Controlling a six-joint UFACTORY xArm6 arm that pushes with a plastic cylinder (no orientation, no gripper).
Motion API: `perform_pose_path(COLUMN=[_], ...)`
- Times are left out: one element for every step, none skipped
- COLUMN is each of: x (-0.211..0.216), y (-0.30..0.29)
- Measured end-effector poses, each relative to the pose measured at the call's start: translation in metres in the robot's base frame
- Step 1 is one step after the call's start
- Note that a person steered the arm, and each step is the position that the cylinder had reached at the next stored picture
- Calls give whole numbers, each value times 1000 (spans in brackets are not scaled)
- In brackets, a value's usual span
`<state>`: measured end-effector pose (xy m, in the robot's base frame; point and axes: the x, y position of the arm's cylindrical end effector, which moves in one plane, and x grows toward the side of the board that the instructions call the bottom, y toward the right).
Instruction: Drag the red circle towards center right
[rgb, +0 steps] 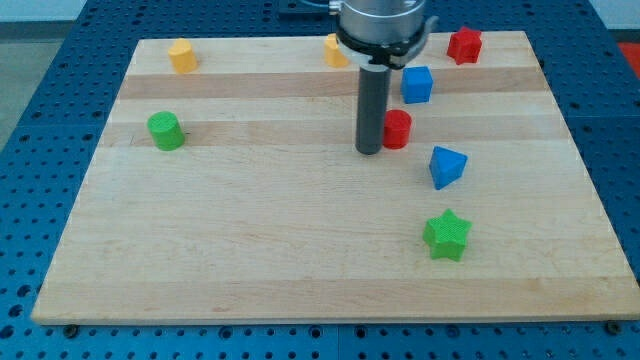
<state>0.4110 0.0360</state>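
Beside red circle, apparently touching, my tip

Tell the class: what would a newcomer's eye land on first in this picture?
First the dark rod dropping from the view's top, my tip at the board's middle, right against the left side of the red circle. Next, the bright blocks to the right: a blue cube above, a blue wedge-like block and green star below.

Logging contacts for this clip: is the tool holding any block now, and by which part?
Nothing is held. My tip only stands against the view's-left side of the red circle; a rod can push, not grip.
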Motion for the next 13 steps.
perform_pose_path(x=[-16,-19,-19,-19,-19,-19,-19,-19,-19,-19,-19,-19,-19], y=[-3,0,11,23,37,50,62,75,86,97,105,106,106])
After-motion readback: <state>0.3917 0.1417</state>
